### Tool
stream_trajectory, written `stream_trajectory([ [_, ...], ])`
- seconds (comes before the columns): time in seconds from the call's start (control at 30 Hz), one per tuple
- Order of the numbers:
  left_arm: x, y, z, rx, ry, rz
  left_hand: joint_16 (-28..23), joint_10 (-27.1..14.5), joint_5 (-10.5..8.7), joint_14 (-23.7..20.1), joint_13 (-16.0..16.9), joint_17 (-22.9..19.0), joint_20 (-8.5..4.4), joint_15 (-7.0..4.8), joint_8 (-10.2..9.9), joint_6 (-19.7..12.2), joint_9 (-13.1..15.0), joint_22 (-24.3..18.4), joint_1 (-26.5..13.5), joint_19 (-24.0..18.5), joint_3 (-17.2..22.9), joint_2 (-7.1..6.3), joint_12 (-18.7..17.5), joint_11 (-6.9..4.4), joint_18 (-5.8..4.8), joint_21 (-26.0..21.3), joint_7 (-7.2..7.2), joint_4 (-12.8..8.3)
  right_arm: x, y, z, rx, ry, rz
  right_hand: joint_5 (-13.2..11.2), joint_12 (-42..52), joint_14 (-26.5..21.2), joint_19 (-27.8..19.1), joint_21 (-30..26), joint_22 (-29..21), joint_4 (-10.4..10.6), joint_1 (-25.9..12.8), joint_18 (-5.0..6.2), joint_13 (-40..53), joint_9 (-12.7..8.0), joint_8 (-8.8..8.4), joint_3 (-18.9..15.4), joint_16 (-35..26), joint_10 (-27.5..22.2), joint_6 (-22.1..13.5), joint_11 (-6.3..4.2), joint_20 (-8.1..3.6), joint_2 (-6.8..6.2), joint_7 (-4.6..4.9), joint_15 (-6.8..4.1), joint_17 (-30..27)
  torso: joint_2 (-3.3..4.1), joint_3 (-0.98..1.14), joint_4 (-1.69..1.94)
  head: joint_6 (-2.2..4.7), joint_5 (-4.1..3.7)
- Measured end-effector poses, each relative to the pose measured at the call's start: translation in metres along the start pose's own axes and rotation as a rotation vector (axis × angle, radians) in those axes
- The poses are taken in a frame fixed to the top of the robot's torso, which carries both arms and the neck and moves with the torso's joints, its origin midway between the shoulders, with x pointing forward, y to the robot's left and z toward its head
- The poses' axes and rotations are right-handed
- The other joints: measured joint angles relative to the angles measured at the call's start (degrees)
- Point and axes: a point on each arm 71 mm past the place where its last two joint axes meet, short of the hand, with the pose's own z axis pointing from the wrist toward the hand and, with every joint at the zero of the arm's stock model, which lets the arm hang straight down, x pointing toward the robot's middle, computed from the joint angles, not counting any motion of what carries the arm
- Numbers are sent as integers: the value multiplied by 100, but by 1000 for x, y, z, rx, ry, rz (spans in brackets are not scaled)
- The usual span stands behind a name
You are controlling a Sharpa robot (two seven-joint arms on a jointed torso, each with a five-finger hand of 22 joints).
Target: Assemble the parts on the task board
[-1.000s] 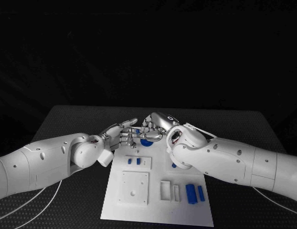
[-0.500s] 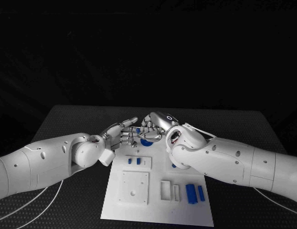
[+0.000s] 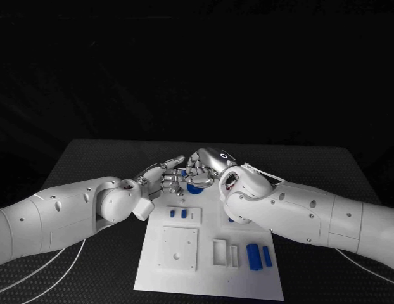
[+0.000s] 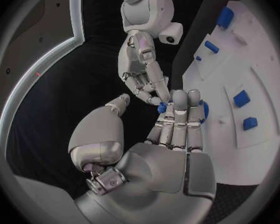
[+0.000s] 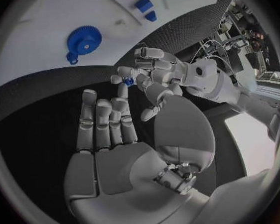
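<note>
Two robot hands, left and right, half-hiding small blue part.

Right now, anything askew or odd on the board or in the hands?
Nothing stands out. The board lies flat; the blue parts, including the gear, lie on it. The hands meet above its far end, a small blue part at the left hand's fingertips, the right hand alongside.

Black table, dark room behind, curved light strip overhead
</note>
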Motion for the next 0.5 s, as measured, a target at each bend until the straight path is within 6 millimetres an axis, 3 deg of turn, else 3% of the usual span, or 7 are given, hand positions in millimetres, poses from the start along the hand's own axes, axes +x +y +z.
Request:
stream_trajectory([
  [0.5, 5, 1, 0, -7, 14, -2, 0, -21, 0, 41, -96, -19, 1, -1, 38, -16, 19, -1, 68, 1, -47, 22, 0, 22, 0, -22, -12, -16, 1, 1, 2, 2, -3, -4, 0, 0, 1, 0, 0, 0, 62, -17, 0, -1, 9, 15, 28, 0, 0, 7, 0, 1, -17, -8, 1, -1, -1, 1, -1, -5, 15],
])
